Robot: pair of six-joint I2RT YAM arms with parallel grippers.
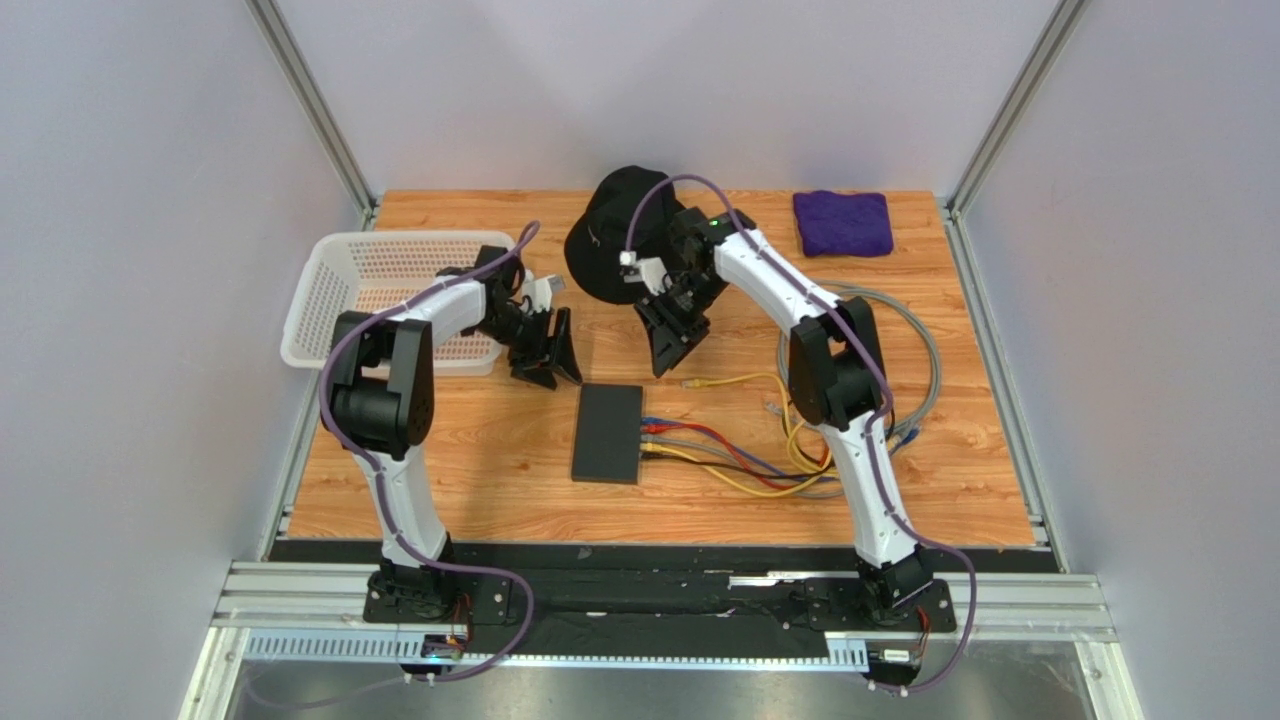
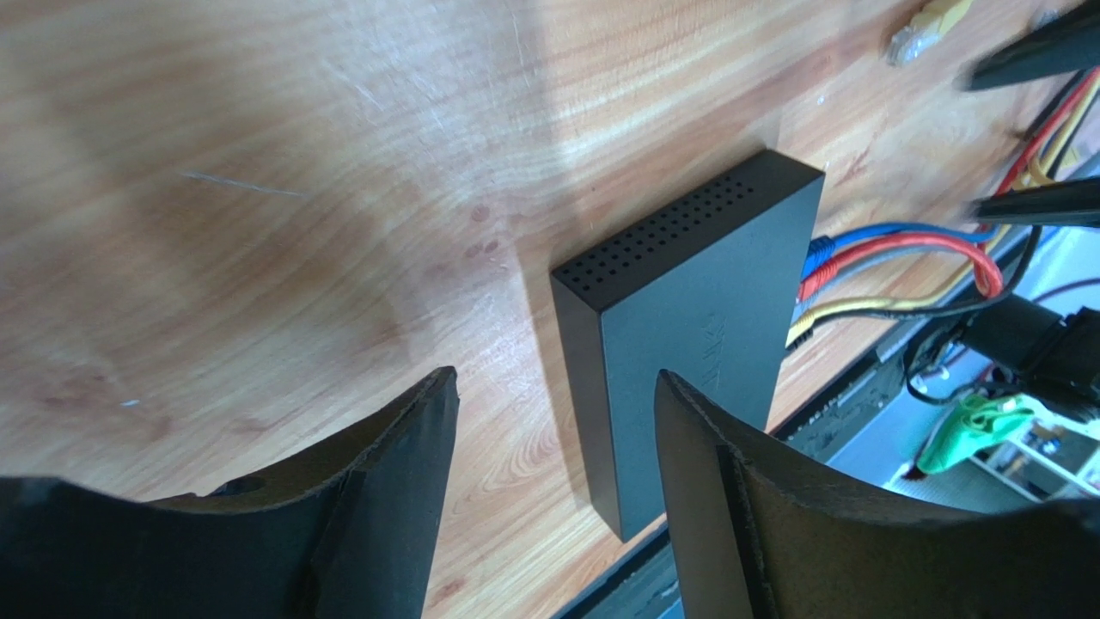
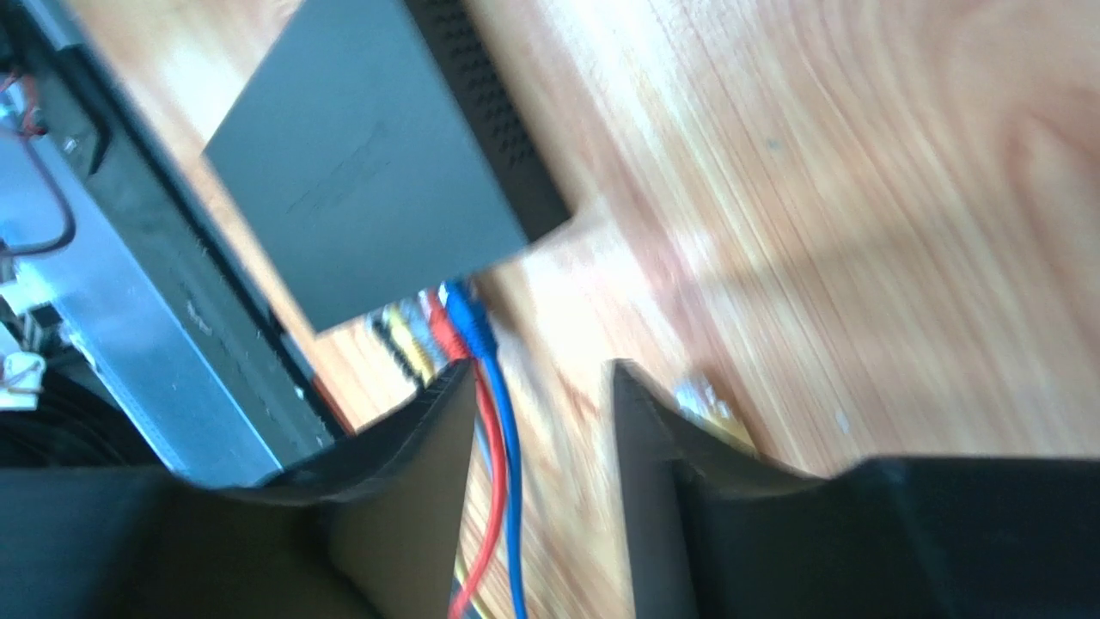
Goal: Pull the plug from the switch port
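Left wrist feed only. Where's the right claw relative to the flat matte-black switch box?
Observer: The right claw hangs open just past the far edge of the flat matte-black switch box, not touching it.
Operator: And my left claw from above?
Observer: Open, off the switch's far-left corner, beside a white plastic mesh basket.
Operator: Where do the blue, red and yellow cables run?
Observer: Rightward, toward a loose grey cable coil lying right of the switch.

Cables [image 1: 739,459] right of switch [image 1: 607,432], hat [image 1: 613,234] behind
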